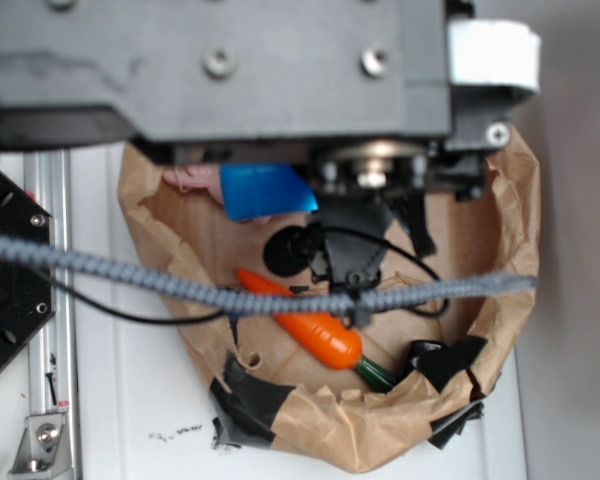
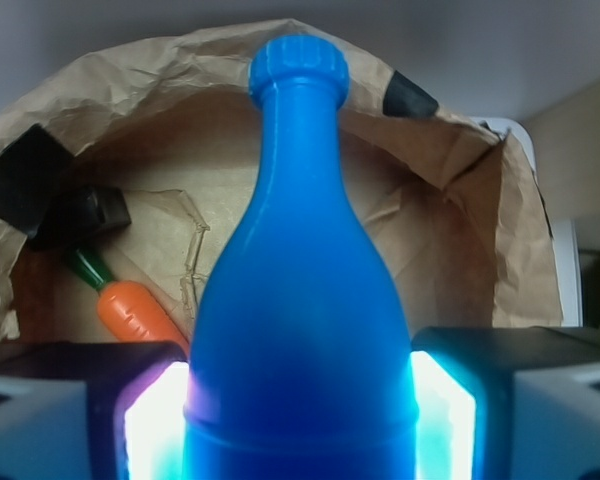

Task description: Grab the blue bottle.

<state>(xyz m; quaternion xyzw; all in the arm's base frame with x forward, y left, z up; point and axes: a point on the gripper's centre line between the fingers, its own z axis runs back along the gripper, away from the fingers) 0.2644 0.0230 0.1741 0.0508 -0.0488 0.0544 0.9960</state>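
- Brown paper bag [image 1: 480,260], crumpled walls rolled down into an open tray, patched with black tape [image 1: 248,392] along the rim.
- Orange toy carrot [image 1: 315,328] with green stem, lying tilted on the bag's floor.
- Pink item [image 1: 195,180] at the bag's far edge, mostly hidden.
- White table [image 1: 140,400] beneath, metal rail [image 1: 48,300] alongside.
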